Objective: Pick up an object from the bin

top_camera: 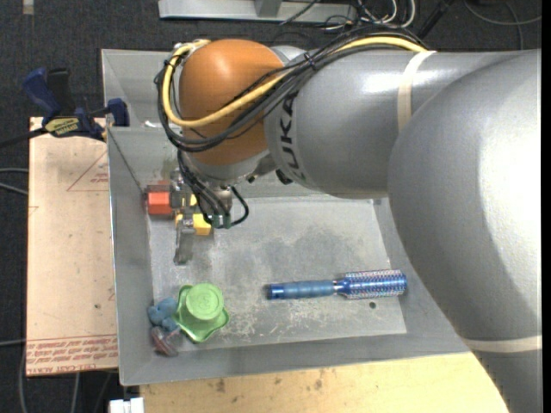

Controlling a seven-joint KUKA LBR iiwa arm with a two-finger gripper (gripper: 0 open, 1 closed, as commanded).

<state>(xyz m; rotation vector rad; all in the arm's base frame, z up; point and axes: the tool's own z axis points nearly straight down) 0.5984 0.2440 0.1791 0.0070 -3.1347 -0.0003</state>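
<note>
My gripper hangs below the orange-domed wrist at the bin's left side, low over the floor. A small yellow block sits right against the gripper's right side; I cannot tell whether it is gripped. A small orange-red block lies just left of the gripper, close to the bin's left wall. Some way below the gripper, a green round lid-like thing rests in the near left corner.
A blue hairbrush lies crosswise on the bin floor at the lower right. A small blue thing and a reddish-brown one lie beside the green thing. The big grey arm covers the bin's far right part.
</note>
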